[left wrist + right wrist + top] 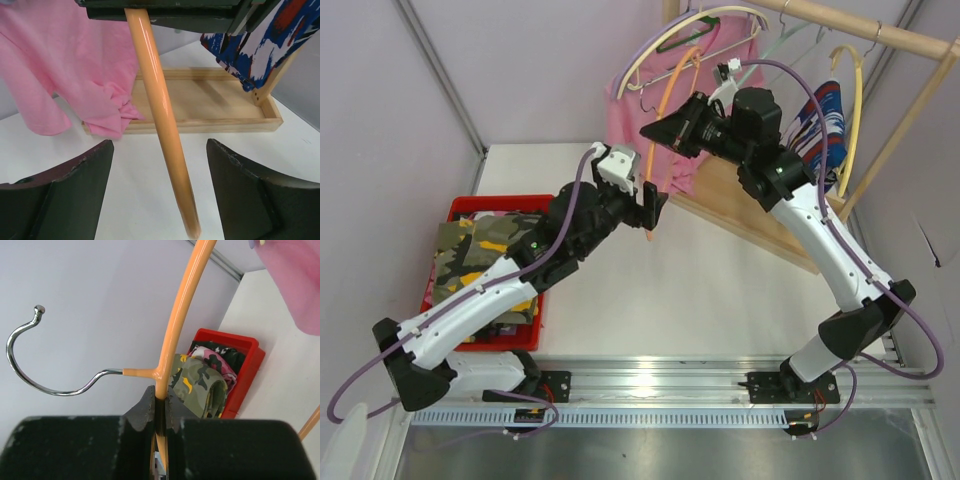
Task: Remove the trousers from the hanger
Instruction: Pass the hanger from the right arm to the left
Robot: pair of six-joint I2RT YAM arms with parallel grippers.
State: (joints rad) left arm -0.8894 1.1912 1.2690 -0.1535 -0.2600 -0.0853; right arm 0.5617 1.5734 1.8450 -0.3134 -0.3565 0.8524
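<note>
Trousers lie folded in the red bin (500,203) at the left of the top view. A yellow-olive camouflage pair (485,255) is on top, and the right wrist view shows a pink-and-black camouflage pair (220,357) tucked behind it. Another pair, in blue, white and red print (825,125), hangs from a yellow hanger (860,90) on the wooden rail (840,28) at the upper right.

The orange hanger (175,325) is bare and held in the air near the centre top, in front of the pink T-shirt (635,100). The right arm rises from the lower right and bends back toward the upper middle. The right gripper (160,402) is pinched tight on the orange hanger just below its metal hook.

The left arm stretches from the lower left toward the centre. The left gripper (652,205) has its fingers (75,180) spread wide, one on each side of the hanger's lower bar and touching neither side of it, above the white table (720,290).
</note>
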